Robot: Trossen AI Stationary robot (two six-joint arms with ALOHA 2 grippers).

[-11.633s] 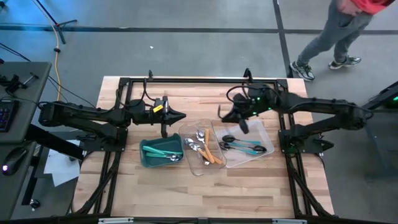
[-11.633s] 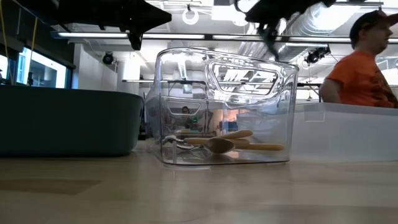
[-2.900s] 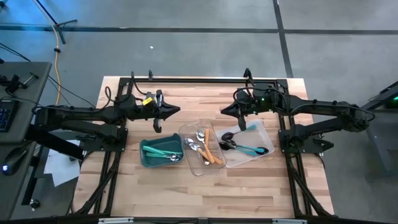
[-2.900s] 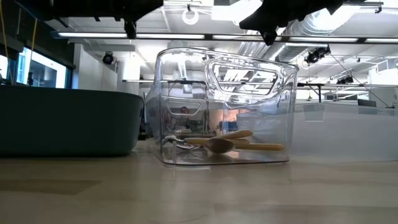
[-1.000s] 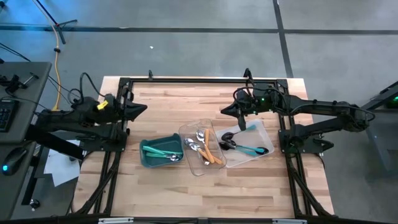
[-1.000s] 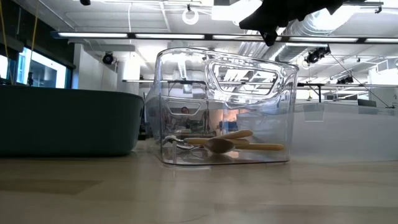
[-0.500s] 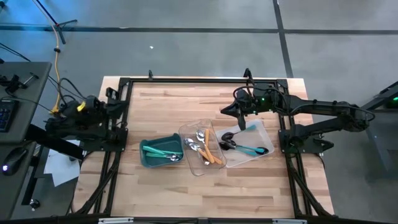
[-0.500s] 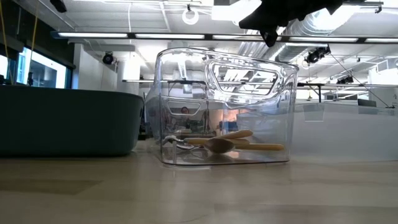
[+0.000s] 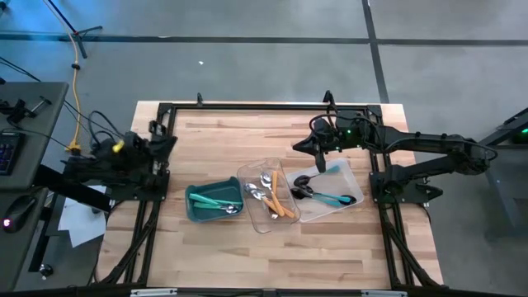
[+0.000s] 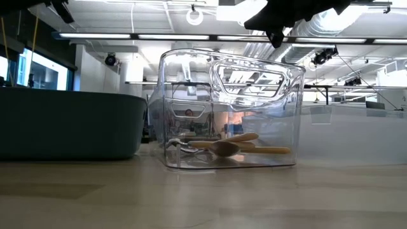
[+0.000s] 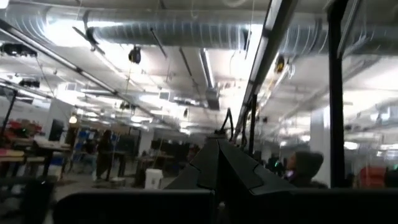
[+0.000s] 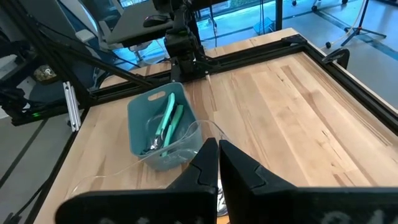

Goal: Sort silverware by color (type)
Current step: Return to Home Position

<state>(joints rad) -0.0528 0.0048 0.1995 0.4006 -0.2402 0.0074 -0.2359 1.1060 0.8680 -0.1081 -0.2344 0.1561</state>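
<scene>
Though cut off at the wrist, shows left gripper [image 11: 217, 139] with fingers pressed together, empty, moving at table's [image 9: 247, 132] left edge. Right gripper [image 12: 216, 144] likewise closed on nothing. Ahead of its fingertips: teal-handled silverware [image 12: 166, 119] in teal bin [image 12: 138, 118], heads hard to make out.

The wooden tabletop [image 9: 247, 136] is of pale planks, with a black frame [image 9: 264, 106] running round its edges. Three containers stand on it in a row near the middle. The teal bin [image 9: 206, 216] is on the left arm's side, then comes a clear tray [image 9: 262, 228], then another tray [image 9: 353, 177], set close together.
</scene>
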